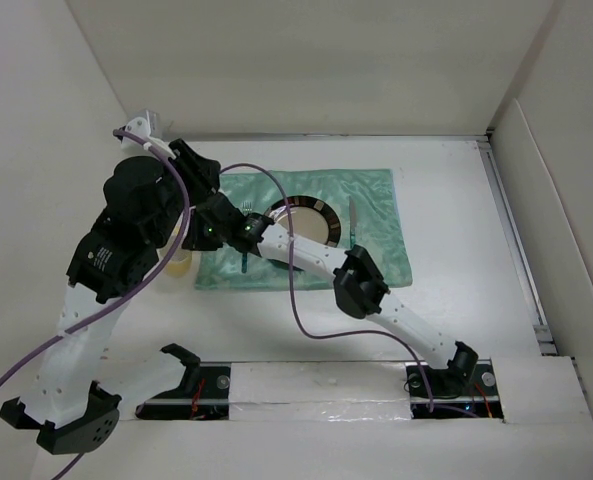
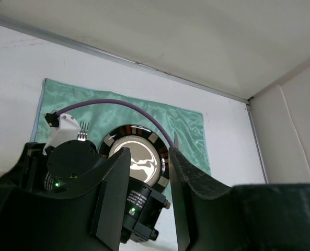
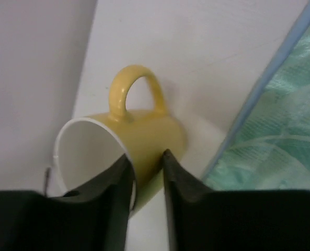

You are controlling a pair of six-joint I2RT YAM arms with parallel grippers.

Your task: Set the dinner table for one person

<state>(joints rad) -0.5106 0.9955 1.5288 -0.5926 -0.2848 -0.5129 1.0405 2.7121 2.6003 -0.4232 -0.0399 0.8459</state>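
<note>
Yellow mug (image 3: 144, 137) on the bench (image 1: 456, 210) just off the placemat's (image 1: 376, 205) eight o'clock corner, handle at twelve o'clock from the right wrist, wall seemingly pinched by right jaws; left jaws spread.

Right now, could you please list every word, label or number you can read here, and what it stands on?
Nothing is legible.
White print on the right arm's black wrist housing: too blurred to read.
White mark on the left arm's black joint: too small to read.
</note>
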